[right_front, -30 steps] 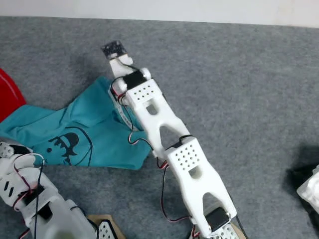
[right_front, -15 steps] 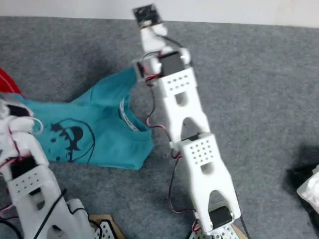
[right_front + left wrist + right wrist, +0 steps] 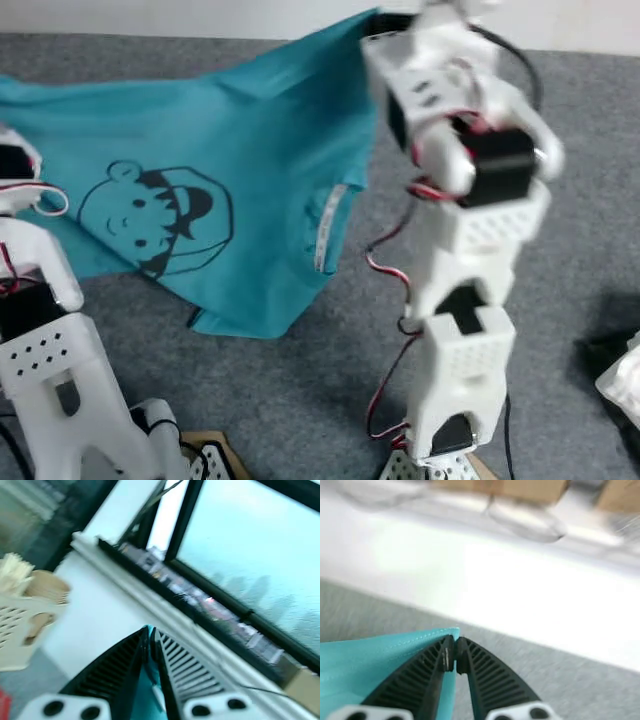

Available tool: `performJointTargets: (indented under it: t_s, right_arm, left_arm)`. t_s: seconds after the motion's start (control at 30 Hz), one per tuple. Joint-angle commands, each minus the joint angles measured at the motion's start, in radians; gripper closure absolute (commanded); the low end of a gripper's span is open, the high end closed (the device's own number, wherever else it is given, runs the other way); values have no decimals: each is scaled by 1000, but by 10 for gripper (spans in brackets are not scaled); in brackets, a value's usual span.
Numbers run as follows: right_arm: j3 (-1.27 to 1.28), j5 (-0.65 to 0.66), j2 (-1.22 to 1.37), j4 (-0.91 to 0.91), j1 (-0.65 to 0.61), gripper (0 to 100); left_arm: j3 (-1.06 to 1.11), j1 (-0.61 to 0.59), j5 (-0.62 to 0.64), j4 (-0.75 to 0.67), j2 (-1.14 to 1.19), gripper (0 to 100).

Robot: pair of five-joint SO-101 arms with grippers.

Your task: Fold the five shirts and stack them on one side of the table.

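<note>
Lower frame of the high view: the left arm (image 3: pixel 45 360) rises at lower left and the right arm (image 3: pixel 465 300) at centre right, both reared well above the table (image 3: pixel 300 400). Between them hangs the teal shirt (image 3: pixel 250 170), lifted off the surface and stretched across the upper left and centre of the frame, its printed cartoon face toward the camera and its lower hem drooping to the grey surface. In the wrist views the left gripper (image 3: pixel 150 642) is clamped on a sliver of teal cloth, and the right gripper (image 3: pixel 455 655) is pinched onto a stitched edge. Holding two separated edge points aloft probably lets the cloth hang flat and shed its creases, ready to be laid out for folding; the fold itself is judged not yet begun. The table is covered in grey, carpet-like material. A dark bundle (image 3: pixel 605 360) lies at the right edge. Beyond: a pale wall (image 3: pixel 150 15), a slatted basket (image 3: pixel 20 625) and a large window (image 3: pixel 260 555).
</note>
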Motion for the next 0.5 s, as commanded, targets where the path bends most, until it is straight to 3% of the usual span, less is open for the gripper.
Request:
performJointTargets:
  t_s: [0.0, 0.13, 0.27, 0.47]
  right_arm:
    - [-125, 15, -128, 1, 35, 991]
    - [-124, 21, -242, -22, 8, 991]
    - [-124, 132, -320, -71, -53, 991]
    - [-124, 256, -398, -188, -58, 991]
  left_arm:
    - [-179, 99, 5, 109, -18, 994]
    - [-392, 139, 5, 259, -16, 994]
    - [-547, 139, 5, 376, -12, 994]
    - [-657, 133, 5, 413, -19, 994]
